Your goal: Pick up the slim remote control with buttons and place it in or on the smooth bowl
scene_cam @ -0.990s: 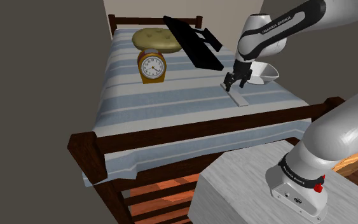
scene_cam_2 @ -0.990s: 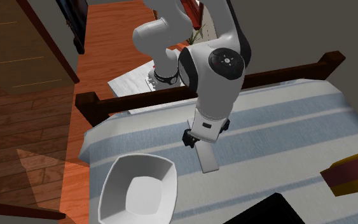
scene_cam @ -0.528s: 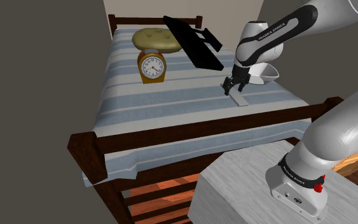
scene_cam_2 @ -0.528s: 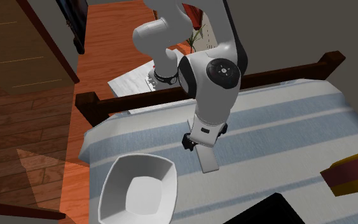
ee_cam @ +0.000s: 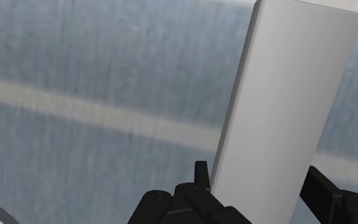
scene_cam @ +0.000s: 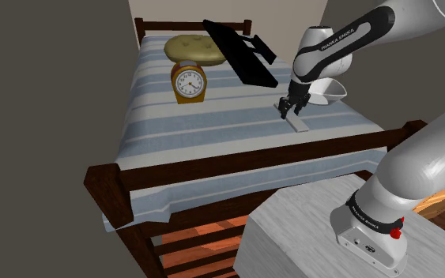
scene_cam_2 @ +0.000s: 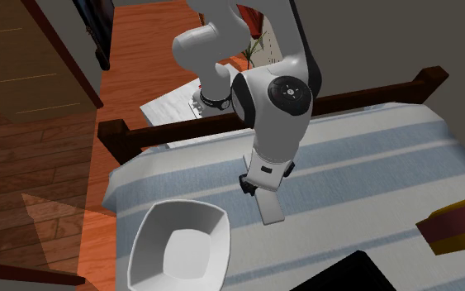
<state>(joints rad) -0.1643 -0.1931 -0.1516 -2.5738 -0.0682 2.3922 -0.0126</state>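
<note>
The slim remote (scene_cam: 296,121) is a plain white slab lying flat on the striped bed cover, near the shoulder view's right. My black gripper (scene_cam: 289,110) points down over its middle. In the wrist view the remote (ee_cam: 289,102) runs away from the gripper (ee_cam: 260,181), with one finger (ee_cam: 201,173) against one long side and the other against the opposite side. The gripper is shut on the remote, which still rests on the cover. The smooth white bowl (scene_cam: 333,90) stands just beyond the arm. In the second exterior view the bowl (scene_cam_2: 181,204) sits beside the remote (scene_cam_2: 272,208) and the gripper (scene_cam_2: 258,188).
An orange alarm clock (scene_cam: 189,83), an olive cushion (scene_cam: 193,49) and a black slanted panel (scene_cam: 243,54) stand farther up the bed. The dark wooden footboard (scene_cam: 244,159) runs between the bed and my stand (scene_cam: 307,229). Wooden floor (scene_cam_2: 49,190) lies beyond the bed's edge.
The hand has sunk slightly onto the remote's middle, and the fingers, apart a second ago, have closed in on its sides. The remote has not moved.
</note>
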